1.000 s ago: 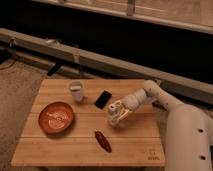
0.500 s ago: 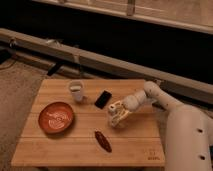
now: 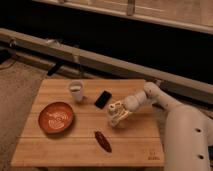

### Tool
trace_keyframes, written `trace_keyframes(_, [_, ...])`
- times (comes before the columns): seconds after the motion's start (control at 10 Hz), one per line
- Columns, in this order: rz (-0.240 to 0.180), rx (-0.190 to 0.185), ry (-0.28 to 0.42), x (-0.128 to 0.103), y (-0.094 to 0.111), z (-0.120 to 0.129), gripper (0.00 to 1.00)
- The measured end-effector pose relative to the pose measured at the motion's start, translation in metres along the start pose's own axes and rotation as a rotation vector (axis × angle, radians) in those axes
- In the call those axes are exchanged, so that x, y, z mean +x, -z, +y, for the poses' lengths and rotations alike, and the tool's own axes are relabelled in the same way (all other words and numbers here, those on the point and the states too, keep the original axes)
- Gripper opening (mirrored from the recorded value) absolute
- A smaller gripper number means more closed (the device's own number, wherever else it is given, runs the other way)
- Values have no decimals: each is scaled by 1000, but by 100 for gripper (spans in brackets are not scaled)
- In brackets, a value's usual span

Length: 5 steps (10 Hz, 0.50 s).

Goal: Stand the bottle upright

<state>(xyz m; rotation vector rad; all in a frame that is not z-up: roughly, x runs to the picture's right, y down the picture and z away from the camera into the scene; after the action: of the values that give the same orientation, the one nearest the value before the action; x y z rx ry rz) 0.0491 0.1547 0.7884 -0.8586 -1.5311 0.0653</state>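
I am looking at what seems to be an indoor test space in an office or lab building rather than a home. A small wooden worktop (image 3: 75,145) is standing alone on speckled carpet (image 3: 17,87), with a long metal rail (image 3: 100,60) running behind it below dark glazing. Household props are sitting on the boards: a white cup (image 3: 76,91), an orange-red plate (image 3: 55,117), a black phone (image 3: 103,99), a dark red-brown object (image 3: 103,141). My end effector (image 3: 116,114) is hovering over the worktop's right half at the bottle (image 3: 114,111), with the white arm (image 3: 187,130) reaching in from the right.
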Motion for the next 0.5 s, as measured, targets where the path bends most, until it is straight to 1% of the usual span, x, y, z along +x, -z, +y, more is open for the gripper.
trace_keyframes(0.2, [4, 1, 0, 2, -1, -1, 80])
trace_keyframes(0.5, [-5, -6, -2, 2, -2, 0, 80])
